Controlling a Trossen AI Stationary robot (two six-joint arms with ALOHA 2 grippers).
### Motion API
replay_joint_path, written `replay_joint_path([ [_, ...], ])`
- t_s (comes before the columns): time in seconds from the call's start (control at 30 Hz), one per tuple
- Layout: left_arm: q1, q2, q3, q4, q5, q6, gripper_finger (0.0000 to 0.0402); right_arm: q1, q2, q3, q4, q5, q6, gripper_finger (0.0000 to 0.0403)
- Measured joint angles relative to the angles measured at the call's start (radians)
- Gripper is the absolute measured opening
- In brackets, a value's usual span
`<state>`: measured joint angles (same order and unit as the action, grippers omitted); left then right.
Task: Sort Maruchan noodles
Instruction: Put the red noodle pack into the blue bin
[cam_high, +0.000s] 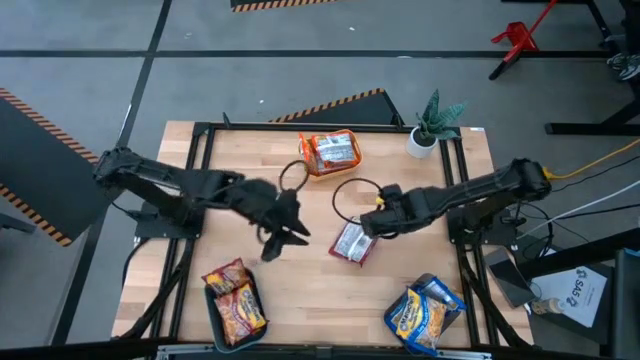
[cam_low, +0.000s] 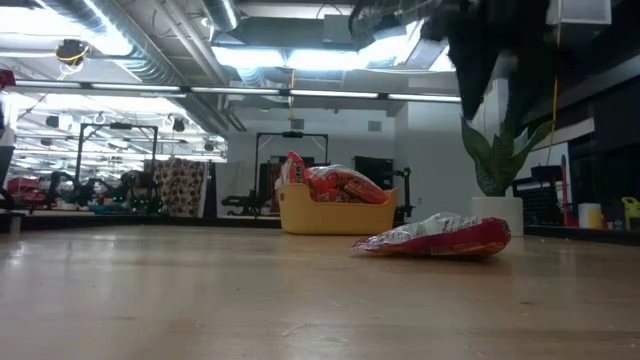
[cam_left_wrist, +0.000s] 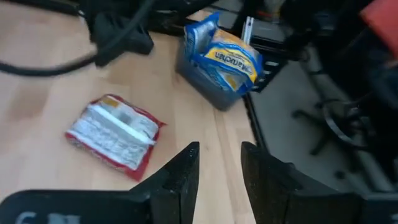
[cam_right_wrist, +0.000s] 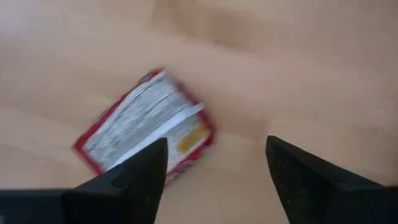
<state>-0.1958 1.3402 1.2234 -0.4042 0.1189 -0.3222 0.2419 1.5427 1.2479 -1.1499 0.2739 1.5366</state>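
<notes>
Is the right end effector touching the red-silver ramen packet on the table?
Apart: the right wrist view shows the open end effector above the flat red-silver plastic packet.

Lighting even, overhead. Low view: ceiling strip lights (cam_low: 300, 57) blown out w/ glare; wooden table (cam_low: 250, 300) warm, near edge soft, out of focus. Arm silhouetted dark against ceiling, top right. Red-silver packet (cam_low: 440, 237) catches small glints, thin shadow beneath. High view: left gripper (cam_high: 283, 228) motion-blurred; soft shadows under both arms. Right wrist view: heavy blur throughout, packet print unreadable. Left wrist view: cables & bg smeared; blue-white packets (cam_left_wrist: 227, 59) fairly legible.
</notes>
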Motion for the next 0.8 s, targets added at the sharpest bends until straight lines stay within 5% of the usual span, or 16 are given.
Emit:
replay_joint_path([
  [0.13,0.123,0.001,-0.154,0.239,0.139,-0.006,0.0114,0.0,-0.009,-0.201,0.241,-0.082,0.075,0.0291],
  [0.37,0.232,0.055,-0.37,0.597,0.195,-0.04,0.0118,0.0,-0.001,-0.424,0.614,-0.11,0.251,0.0322],
  [0.8,0.262,0.471,-0.349,0.796,0.202,-0.172,0.0118,0.0,0.01,-0.549,0.86,0.005,0.318,0.0323],
])
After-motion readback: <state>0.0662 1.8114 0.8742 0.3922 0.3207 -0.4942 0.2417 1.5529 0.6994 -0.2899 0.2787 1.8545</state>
